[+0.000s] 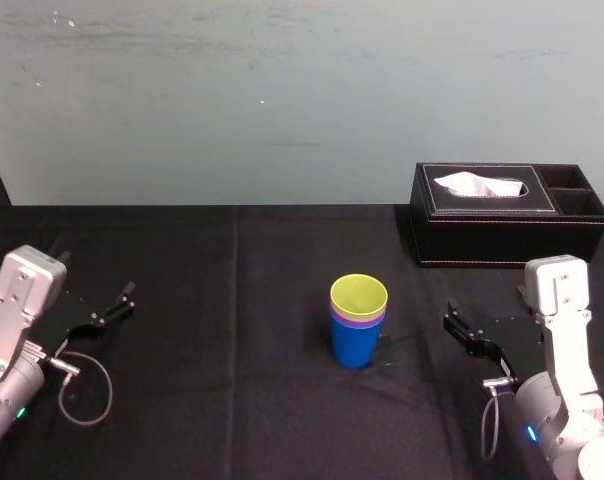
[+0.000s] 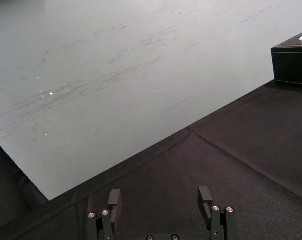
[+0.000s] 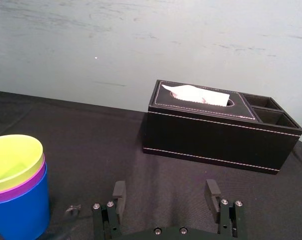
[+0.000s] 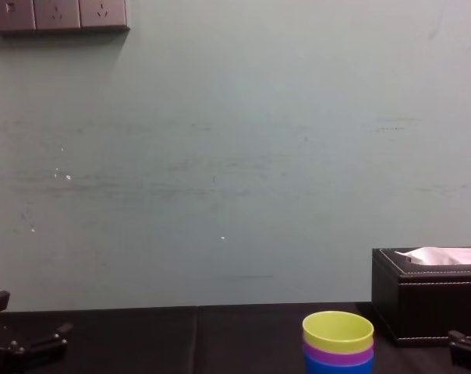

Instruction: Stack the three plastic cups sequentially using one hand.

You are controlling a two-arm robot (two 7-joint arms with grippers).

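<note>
three cups [image 1: 358, 322]: nested, mid-table | tissue box [image 1: 482, 238]: behind right | right gripper [image 3: 165, 192]: wide, empty | left gripper [image 2: 159, 197]: wide, empty

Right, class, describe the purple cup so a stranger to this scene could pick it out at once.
On the black-clothed table, find the cup stack front-left of the black tissue box. The purple cup is the middle one: only a thin rim band shows, between the yellow-green cup nested inside and the blue cup at the bottom.
</note>
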